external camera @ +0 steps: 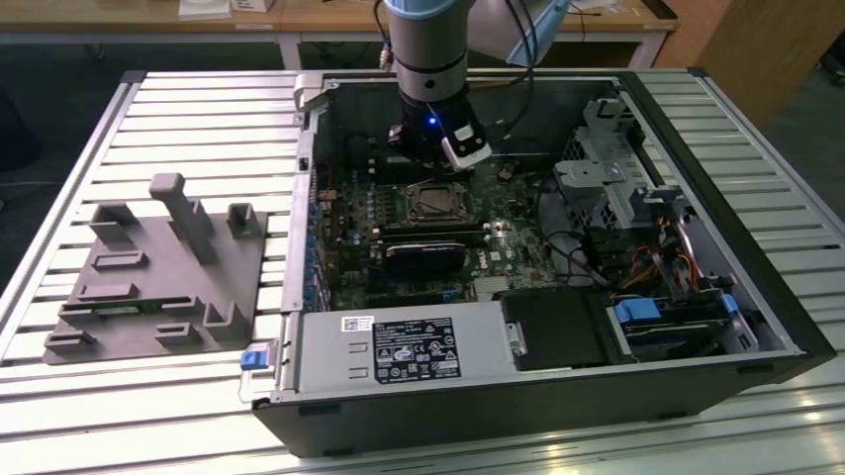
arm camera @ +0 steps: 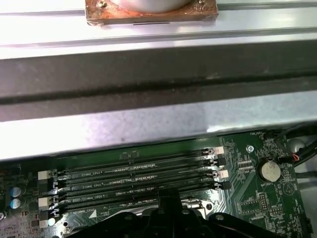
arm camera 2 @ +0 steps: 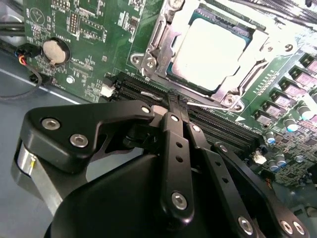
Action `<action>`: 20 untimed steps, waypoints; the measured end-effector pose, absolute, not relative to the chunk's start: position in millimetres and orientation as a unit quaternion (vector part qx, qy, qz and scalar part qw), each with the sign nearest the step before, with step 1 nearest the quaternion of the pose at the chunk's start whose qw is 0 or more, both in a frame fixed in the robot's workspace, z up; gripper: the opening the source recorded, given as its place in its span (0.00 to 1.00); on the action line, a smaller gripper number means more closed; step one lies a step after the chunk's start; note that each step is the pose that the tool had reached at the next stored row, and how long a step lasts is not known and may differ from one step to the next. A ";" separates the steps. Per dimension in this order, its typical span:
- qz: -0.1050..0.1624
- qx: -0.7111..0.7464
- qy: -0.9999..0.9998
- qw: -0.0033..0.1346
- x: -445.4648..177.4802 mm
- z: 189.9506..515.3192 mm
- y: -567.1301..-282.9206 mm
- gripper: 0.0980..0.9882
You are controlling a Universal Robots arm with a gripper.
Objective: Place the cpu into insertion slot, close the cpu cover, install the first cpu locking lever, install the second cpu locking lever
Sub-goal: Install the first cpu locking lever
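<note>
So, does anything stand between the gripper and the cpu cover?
Nothing visible does. In the second wrist view the gripper sits over the memory slots, right beside the cover, which frames the cpu. Just bare board lies between them.

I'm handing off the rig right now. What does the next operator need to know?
Claw: shut, tip low at the socket edge next to the memory slots, by a thin wire lever; contact unclear.
Cpu: seated in the socket.
Cpu cover: lying down around it.
Done: placement, cover.
Left: both locking levers; neither can be seen latched.
</note>
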State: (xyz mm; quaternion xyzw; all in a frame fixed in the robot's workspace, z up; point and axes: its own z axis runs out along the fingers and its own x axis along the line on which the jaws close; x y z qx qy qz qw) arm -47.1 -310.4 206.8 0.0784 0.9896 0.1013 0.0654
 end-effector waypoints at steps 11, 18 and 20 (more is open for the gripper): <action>0.087 0.083 0.990 0.069 -47.4 206.1 -309.7 0.01; 0.086 0.091 0.990 0.069 -47.5 205.8 -307.2 0.01; 0.086 0.094 0.989 0.070 -47.5 205.6 -305.5 0.01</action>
